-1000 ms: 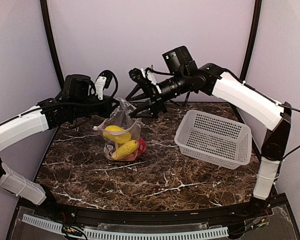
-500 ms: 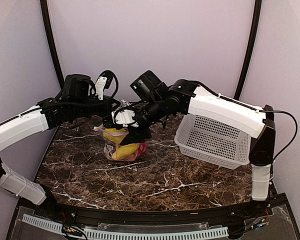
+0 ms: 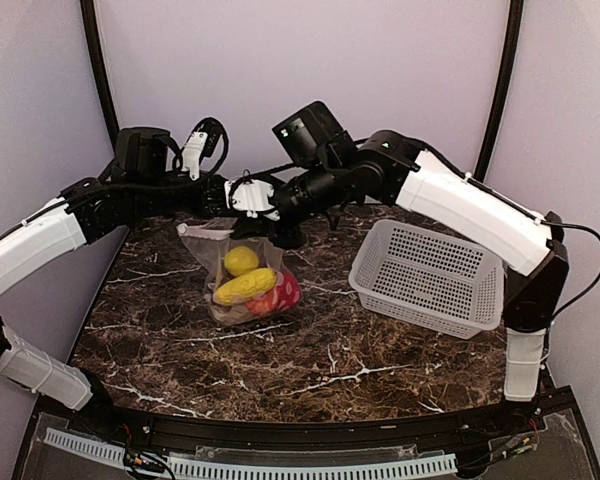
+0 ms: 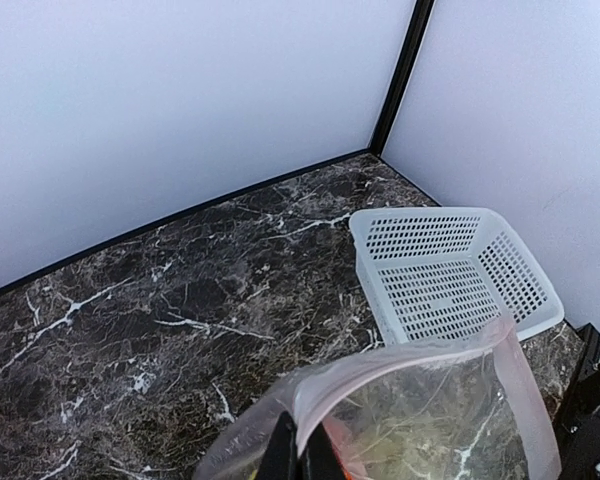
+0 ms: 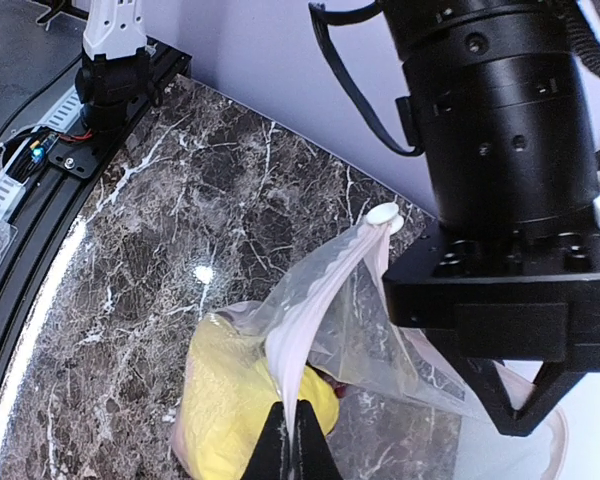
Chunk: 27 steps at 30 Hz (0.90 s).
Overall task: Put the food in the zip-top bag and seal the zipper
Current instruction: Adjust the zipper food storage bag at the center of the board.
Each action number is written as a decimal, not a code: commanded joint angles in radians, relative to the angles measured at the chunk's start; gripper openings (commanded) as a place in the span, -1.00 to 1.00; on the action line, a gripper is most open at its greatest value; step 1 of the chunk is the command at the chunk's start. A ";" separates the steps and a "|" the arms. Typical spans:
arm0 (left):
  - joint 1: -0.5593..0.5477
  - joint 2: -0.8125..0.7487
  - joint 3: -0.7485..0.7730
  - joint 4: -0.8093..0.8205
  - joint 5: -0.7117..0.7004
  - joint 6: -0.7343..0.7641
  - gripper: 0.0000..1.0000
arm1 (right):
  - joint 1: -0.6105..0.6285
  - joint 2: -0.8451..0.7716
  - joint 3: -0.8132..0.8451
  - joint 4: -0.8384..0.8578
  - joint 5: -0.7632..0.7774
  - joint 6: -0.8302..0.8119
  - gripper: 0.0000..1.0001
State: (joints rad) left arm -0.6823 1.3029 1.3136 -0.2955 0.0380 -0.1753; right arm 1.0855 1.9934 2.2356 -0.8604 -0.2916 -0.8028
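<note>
The zip-top bag hangs over the back left of the table, its bottom clear of the marble. Through the plastic I see food: two yellow pieces and a red one. The other food is hidden. My left gripper is shut on the zipper, the pinkish strip along the bag's top edge. My right gripper is shut on the same zipper further along. In the right wrist view, yellow food shows below the strip, and a small white tab sits at its far end.
A white perforated basket stands at the right of the marble table, with nothing showing in it. Walls close the back and sides. The left gripper's black body fills the right of the right wrist view.
The right gripper was open near the bag and has shut on the zipper strip. The left arm rose a little. The bag shifted and now hangs stretched between both grippers.
</note>
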 commanded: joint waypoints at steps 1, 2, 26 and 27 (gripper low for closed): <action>-0.001 -0.004 0.033 -0.037 0.044 0.016 -0.99 | -0.003 -0.043 -0.044 0.035 0.013 -0.010 -1.00; 0.000 0.012 0.048 -0.053 0.049 0.020 -0.99 | -0.003 -0.045 -0.061 0.035 0.018 -0.013 -1.00; -0.001 -0.605 -0.522 0.262 -0.114 0.091 0.62 | -0.072 -0.164 -0.236 0.101 -0.145 0.099 -1.00; -0.001 -0.619 -0.570 0.301 -0.102 0.088 0.61 | -0.072 -0.165 -0.234 0.099 -0.144 0.099 -1.00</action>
State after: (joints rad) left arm -0.6827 0.7525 0.8829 -0.1501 -0.0910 -0.0784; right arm 1.0161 1.8698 1.9930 -0.7853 -0.4122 -0.7246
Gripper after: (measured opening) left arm 0.812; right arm 0.005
